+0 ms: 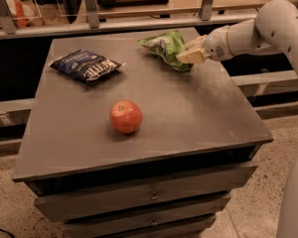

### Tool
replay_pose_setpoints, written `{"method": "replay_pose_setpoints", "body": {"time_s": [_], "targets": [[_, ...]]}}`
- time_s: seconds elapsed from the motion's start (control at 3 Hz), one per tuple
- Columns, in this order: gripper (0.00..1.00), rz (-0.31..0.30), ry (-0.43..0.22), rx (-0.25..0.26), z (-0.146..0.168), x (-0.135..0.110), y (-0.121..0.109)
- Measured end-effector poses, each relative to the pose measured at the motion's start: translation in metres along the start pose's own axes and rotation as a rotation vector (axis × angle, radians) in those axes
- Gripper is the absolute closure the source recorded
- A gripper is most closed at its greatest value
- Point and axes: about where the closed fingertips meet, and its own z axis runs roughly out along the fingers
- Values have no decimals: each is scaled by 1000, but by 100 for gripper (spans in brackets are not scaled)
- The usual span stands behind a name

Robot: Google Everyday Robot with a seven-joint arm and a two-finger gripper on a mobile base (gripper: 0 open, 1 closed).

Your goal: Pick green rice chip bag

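Observation:
The green rice chip bag is a crumpled bright green bag with white patches at the far right of the grey table top. My gripper reaches in from the right. Its cream fingers are closed on the bag's right edge. The bag's right side is raised a little off the table, with a shadow under it. The white arm stretches in from the upper right.
A dark blue Kettle chip bag lies at the far left. A red apple sits near the middle front. The table is a drawer cabinet. A railing with posts runs behind it.

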Motion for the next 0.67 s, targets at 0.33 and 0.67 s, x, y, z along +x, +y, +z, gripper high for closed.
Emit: {"method": "replay_pose_setpoints", "body": {"time_s": [0.33, 0.67], "targets": [[100, -3, 0, 2, 0, 0, 0], [100, -6, -32, 6, 0, -8, 1]]}}
